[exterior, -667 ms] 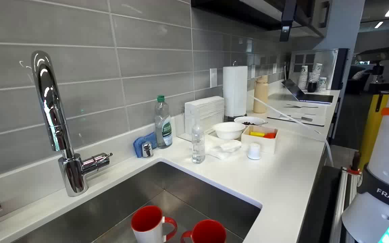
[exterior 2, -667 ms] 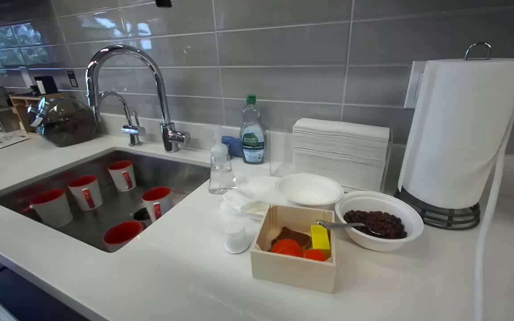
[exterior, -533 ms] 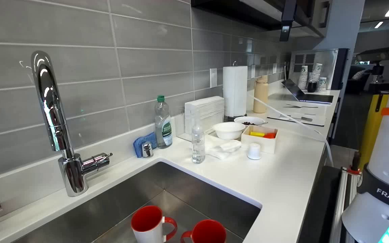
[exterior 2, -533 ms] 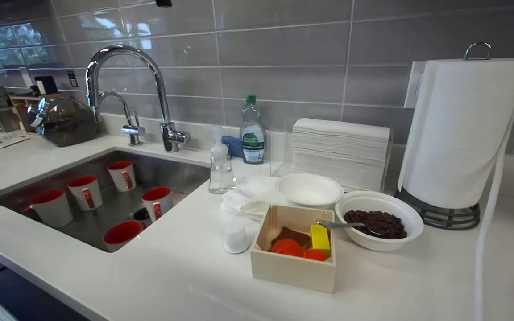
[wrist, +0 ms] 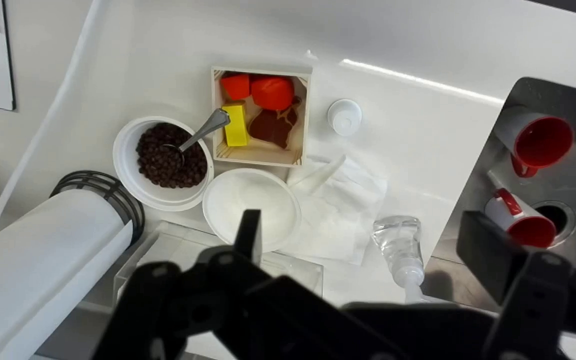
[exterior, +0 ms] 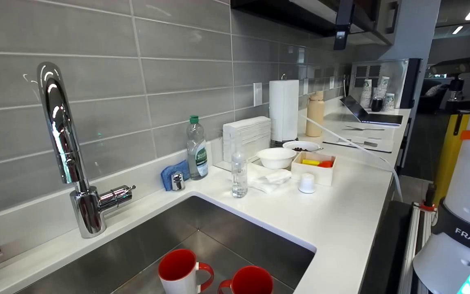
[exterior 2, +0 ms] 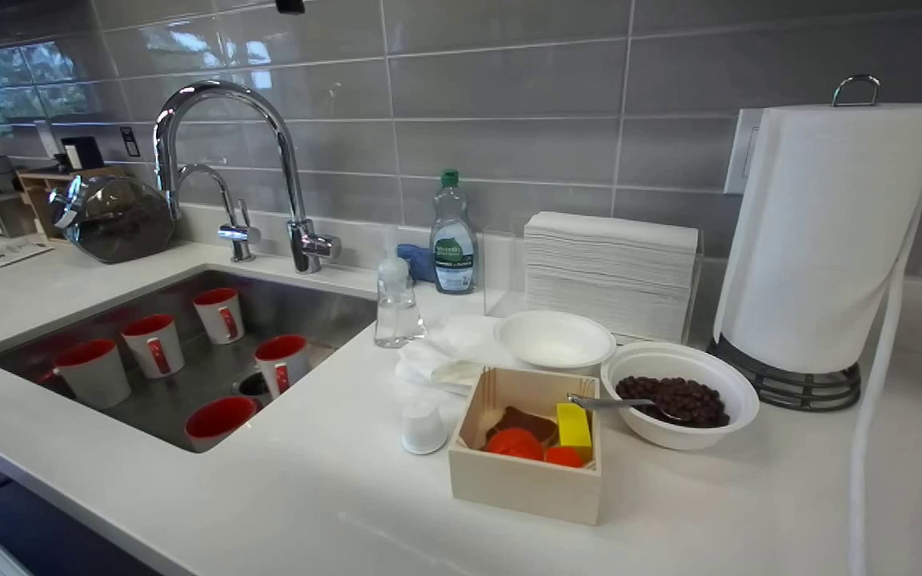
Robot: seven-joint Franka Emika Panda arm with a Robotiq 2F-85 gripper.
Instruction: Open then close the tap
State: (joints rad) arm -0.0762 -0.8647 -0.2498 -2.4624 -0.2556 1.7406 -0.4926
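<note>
The tap point(exterior: 88, 212) is a tall chrome gooseneck faucet standing behind the sink; it shows in both exterior views point(exterior 2: 294, 188). Its short side lever point(exterior: 116, 197) sticks out from the base, towards the soap bottle; it also shows in an exterior view point(exterior 2: 323, 246). I see no water under the spout. In the wrist view my gripper point(wrist: 368, 245) is open, its fingers wide apart with nothing held, high above the counter by the sink. The tap is not clearly visible there. A black part, seemingly a finger, hangs at the top of an exterior view point(exterior: 342, 26), well away from the tap.
The sink point(exterior 2: 205, 276) holds several red-and-white mugs. A clear pump bottle point(exterior 2: 397, 312), a green-capped soap bottle point(exterior 2: 453, 240) and a blue sponge point(exterior 2: 417, 262) stand near the tap. Bowls, a wooden box point(exterior 2: 525, 484), napkins and a paper towel roll point(exterior 2: 833, 240) are farther along.
The black gripper part at the top has shifted slightly to the left in both exterior views. The tap and its lever look the same.
</note>
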